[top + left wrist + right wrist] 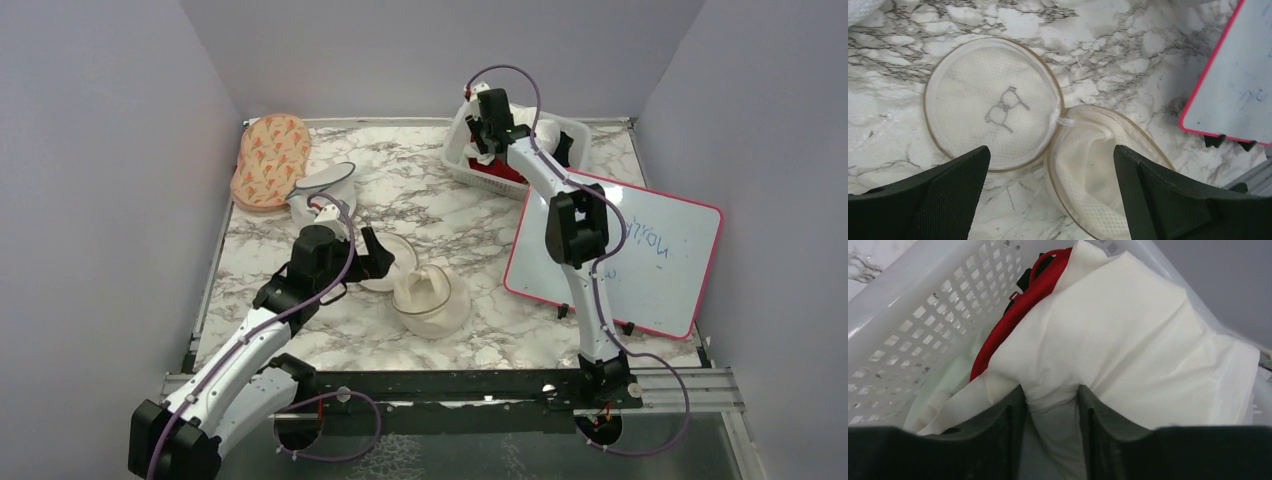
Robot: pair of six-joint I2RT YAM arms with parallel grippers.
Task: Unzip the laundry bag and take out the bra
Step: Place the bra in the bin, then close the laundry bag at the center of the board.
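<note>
Right gripper around bra fabric inside white basket

Bare counter lies open across the upper middle of the top view, bounded by the spread laundry bag at centre, the whiteboard at right and the orange pouch and grey-rimmed pouch at upper left, while bra and red garment fill the basket.
</note>
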